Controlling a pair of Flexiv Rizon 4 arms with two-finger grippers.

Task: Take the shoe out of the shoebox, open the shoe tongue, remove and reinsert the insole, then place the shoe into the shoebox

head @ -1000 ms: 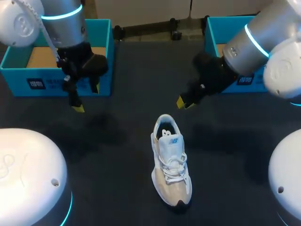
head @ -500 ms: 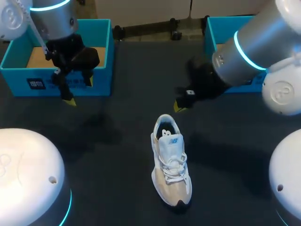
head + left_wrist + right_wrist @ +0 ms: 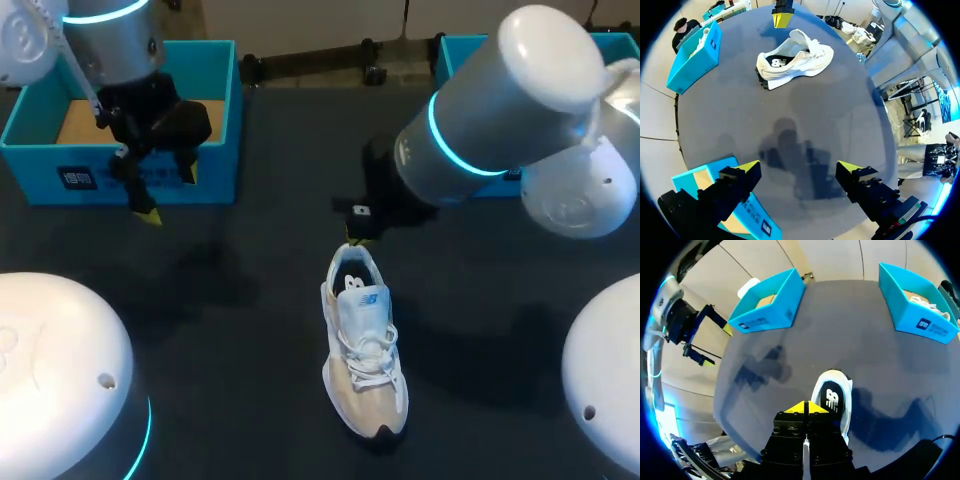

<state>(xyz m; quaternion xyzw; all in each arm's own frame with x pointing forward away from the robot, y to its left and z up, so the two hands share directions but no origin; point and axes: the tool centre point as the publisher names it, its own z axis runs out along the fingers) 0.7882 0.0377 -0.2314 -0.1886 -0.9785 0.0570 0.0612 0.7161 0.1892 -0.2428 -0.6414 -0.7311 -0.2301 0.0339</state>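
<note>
Hiding shoe (image 3: 832, 395) heel: R gripper (image 3: 805, 407), tips together | L gripper (image 3: 797, 166) apart

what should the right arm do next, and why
Probably open the right gripper and lower it toward the tongue: the shoe is already out on the table, and the gripper, shut, hovers just behind its heel.

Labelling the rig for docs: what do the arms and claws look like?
The left arm and right arm are thick silver-grey tubes with white rounded joint caps and a glowing cyan ring each. A white braided cable runs along the left arm. The left claw and right claw are black and blocky, two fingers each, ending in bright yellow wedge tips.
</note>
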